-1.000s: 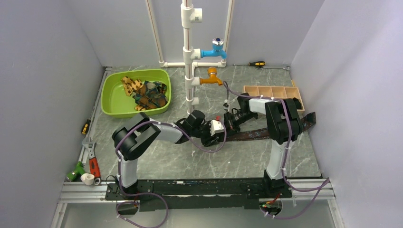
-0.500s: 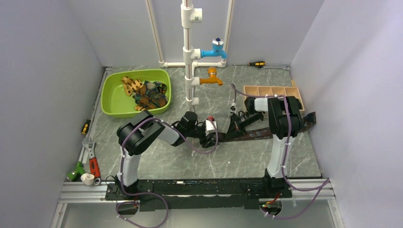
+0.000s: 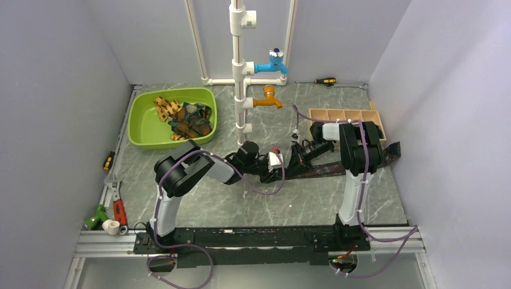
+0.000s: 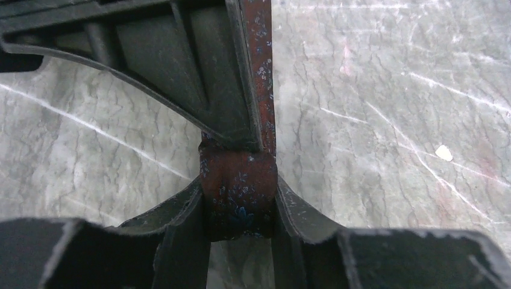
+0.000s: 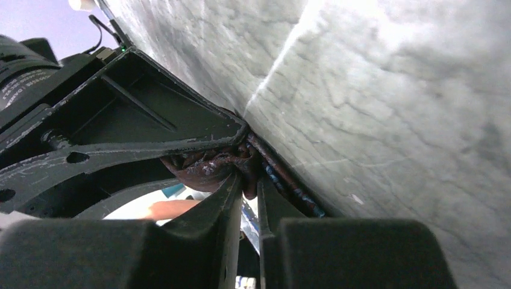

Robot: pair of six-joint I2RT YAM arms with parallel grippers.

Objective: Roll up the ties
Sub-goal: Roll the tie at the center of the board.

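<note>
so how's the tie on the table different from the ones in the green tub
The speckled tie lies stretched along the table, one end pinched by the left gripper and right gripper; the other ties sit heaped, untouched, in the green tub. It is dark brown; they show tan-orange and teal. All are patterned.

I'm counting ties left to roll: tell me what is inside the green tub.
Inside the green tub lies a tangled heap of ties, tan-orange, teal and dark. They overlap, so their number and anything beneath are hidden.

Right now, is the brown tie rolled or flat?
Mostly flat: the tie has only its end curled, pinched in the left gripper; the rest lies along the table.
</note>
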